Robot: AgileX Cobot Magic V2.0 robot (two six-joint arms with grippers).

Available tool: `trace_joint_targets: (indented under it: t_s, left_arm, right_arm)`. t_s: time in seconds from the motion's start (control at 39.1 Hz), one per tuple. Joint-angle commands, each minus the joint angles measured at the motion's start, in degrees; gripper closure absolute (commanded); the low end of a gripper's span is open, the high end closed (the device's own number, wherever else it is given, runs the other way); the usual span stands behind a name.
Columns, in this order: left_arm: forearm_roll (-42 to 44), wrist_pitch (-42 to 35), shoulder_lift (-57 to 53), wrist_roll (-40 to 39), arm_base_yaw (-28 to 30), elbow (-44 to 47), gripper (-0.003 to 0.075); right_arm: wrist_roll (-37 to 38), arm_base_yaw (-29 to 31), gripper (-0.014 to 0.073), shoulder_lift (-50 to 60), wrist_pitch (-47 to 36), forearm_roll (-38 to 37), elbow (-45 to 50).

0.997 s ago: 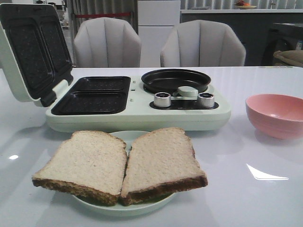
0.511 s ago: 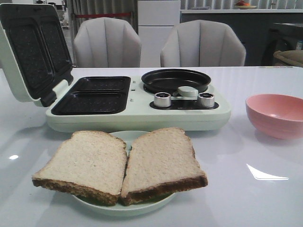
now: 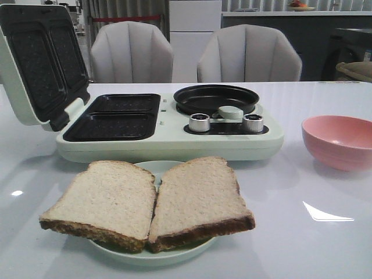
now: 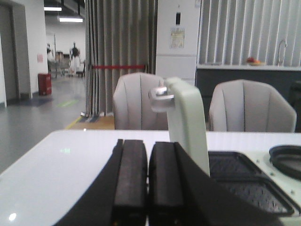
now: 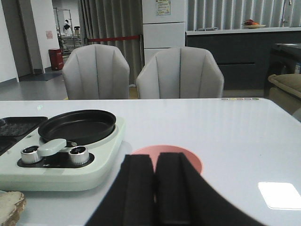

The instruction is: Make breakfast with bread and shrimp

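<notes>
Two bread slices, one on the left (image 3: 104, 200) and one on the right (image 3: 197, 200), lie side by side on a pale green plate (image 3: 152, 256) at the table's front. No shrimp shows; the pink bowl's (image 3: 339, 140) inside is empty. The mint breakfast maker (image 3: 174, 136) stands behind the plate with its lid (image 3: 40, 64) open and a black round pan (image 3: 216, 99) on its right half. Neither gripper shows in the front view. My left gripper (image 4: 147, 160) is partly open and empty beside the open lid (image 4: 188, 125). My right gripper (image 5: 155, 174) is partly open and empty, just in front of the pink bowl (image 5: 190, 157).
Two grey chairs (image 3: 195, 55) stand behind the table. Two metal knobs (image 3: 226, 122) sit on the maker's front right. A corner of the right-hand bread slice (image 5: 10, 207) shows in the right wrist view.
</notes>
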State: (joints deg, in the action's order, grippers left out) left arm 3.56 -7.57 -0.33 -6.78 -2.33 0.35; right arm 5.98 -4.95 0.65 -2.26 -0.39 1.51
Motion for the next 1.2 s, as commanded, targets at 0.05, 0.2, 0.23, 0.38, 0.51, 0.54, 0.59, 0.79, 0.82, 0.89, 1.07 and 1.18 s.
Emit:
trace_joint_targets:
  t_s: [0.05, 0.2, 0.23, 0.38, 0.51, 0.54, 0.59, 0.79, 0.82, 0.89, 1.07, 1.18]
  left_arm:
    - [-0.3, -12.7, -0.9, -0.4, 0.0, 0.7, 0.0606]
    - [-0.4, -11.5, -0.6, -0.4, 0.0, -4.6, 0.0606]
    - [-0.3, -10.1, -0.5, -0.4, 0.0, -6.2, 0.0606]
    - [-0.3, 3.0, 2.6, -0.4, 0.0, -16.0, 0.0606]
    - [-0.3, 14.4, 7.8, -0.4, 0.0, -22.9, 0.0606]
    - [-0.4, 16.1, 8.7, -0.4, 0.0, -23.8, 0.0606]
    - [-0.4, 19.9, 10.5, -0.4, 0.0, -25.3, 0.0606]
    - [-0.3, 22.1, 14.7, -0.4, 0.0, -25.1, 0.0606]
    - [-0.3, 21.8, 15.1, -0.4, 0.0, -25.0, 0.0606]
    - [-0.3, 21.6, 16.1, -0.4, 0.0, -24.9, 0.0606]
    - [-0.3, 21.5, 16.5, -0.4, 0.0, -25.0, 0.0587]
    - [-0.5, 21.5, 16.5, -0.4, 0.0, -25.1, 0.0500]
  right_arm:
    - [-0.2, 0.3, 0.0441, 1.2, -4.5, -0.6, -0.9]
    - [-0.2, 0.3, 0.0441, 1.2, -4.5, -0.6, -0.9]
    - [-0.2, 0.3, 0.0441, 1.2, -4.5, -0.6, -0.9]
    - [-0.2, 0.3, 0.0441, 1.2, -4.5, -0.6, -0.9]
    - [-0.2, 0.3, 0.0441, 1.2, -4.5, -0.6, -0.9]
    - [-0.2, 0.3, 0.0441, 1.2, -4.5, -0.6, -0.9]
    - [-0.2, 0.3, 0.0441, 1.2, -4.5, -0.6, -0.9]
    - [-0.2, 0.3, 0.0441, 1.2, -4.5, -0.6, -0.9]
    - [-0.2, 0.3, 0.0441, 1.2, -4.5, -0.6, -0.9]
    - [-0.2, 0.3, 0.0441, 1.2, -4.5, -0.6, -0.9]
    - [-0.2, 0.3, 0.0441, 1.2, -4.5, -0.6, -0.9]
    - [-0.2, 0.3, 0.0441, 1.2, -4.5, -0.6, -0.9]
